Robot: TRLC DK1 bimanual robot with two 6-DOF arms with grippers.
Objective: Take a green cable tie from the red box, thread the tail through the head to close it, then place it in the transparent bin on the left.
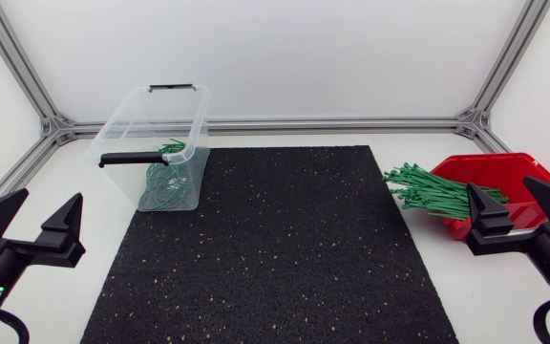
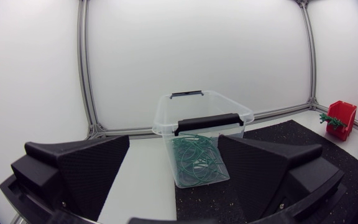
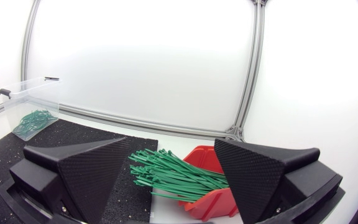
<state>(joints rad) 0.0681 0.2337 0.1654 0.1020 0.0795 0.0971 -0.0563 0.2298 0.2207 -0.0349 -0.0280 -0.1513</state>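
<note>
Both arms were moving well above the table's sides. The left matte black wedge-fingered gripper was spread wide and held nothing, well short of the clear plastic bin with black handle clips. That bin stood upright at the far left corner of the black speckled rubber mat, straddling its edge, with a tangle of looped green ties lying on its floor.

The right matte black wedge-fingered gripper was also parted and empty, close to the near side of the red plastic box on the white table. The bundle of straight green cable ties lay in that box, fanning out over its open side, tips reaching the mat's right edge. In the right wrist view the bundle showed ahead of the 2 fingers, touching neither.
</note>
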